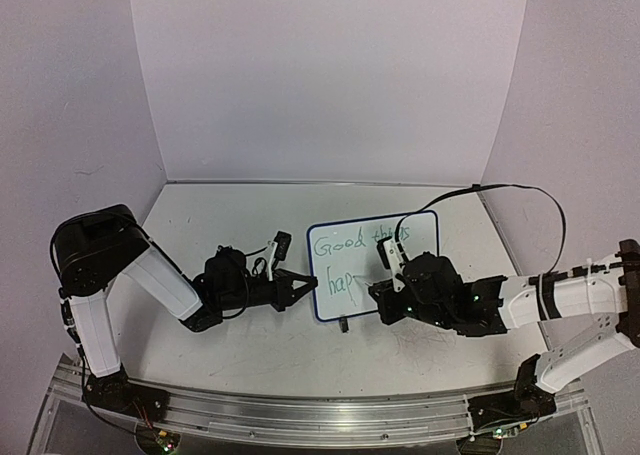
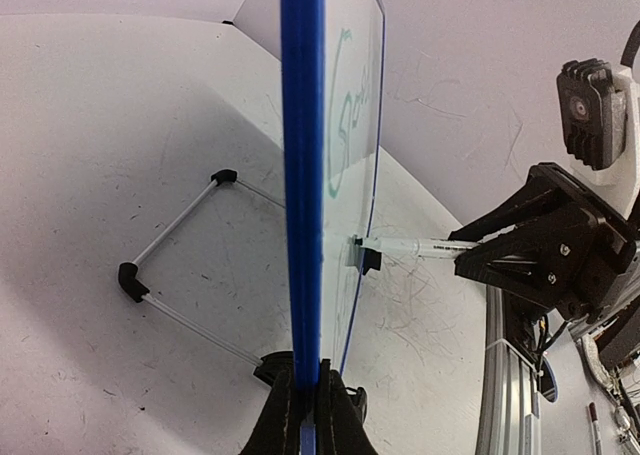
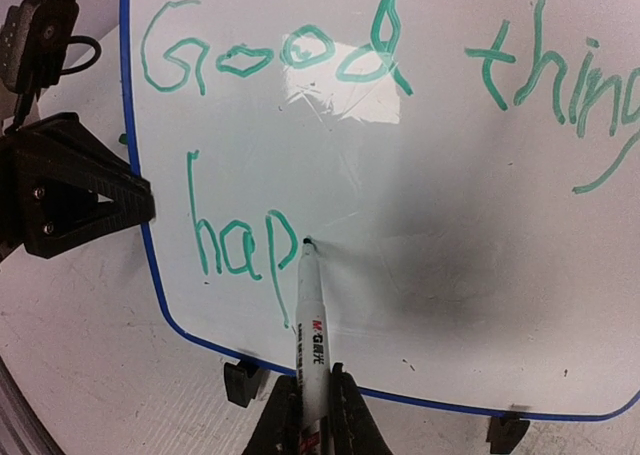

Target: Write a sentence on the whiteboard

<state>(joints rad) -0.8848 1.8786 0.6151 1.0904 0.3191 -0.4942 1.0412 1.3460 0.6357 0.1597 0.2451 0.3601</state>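
The whiteboard (image 1: 425, 230), white with a blue frame, stands tilted on the table on black clip feet (image 3: 243, 383). Green writing (image 3: 280, 60) on it reads "Good things" with "hap" (image 3: 235, 243) below. My left gripper (image 2: 308, 400) is shut on the board's blue edge (image 2: 302, 175), at its left side in the top view (image 1: 300, 287). My right gripper (image 3: 318, 415) is shut on a white marker (image 3: 312, 325). Its tip (image 3: 306, 242) touches the board just right of "hap". From the top view the right gripper (image 1: 385, 293) sits in front of the board's lower part.
A wire stand (image 2: 170, 260) with black corner pieces props the board from behind. The tabletop (image 1: 230, 215) is scuffed with grey scribbles. A black cable (image 1: 520, 190) arcs over the right arm. An aluminium rail (image 1: 300, 405) runs along the near edge.
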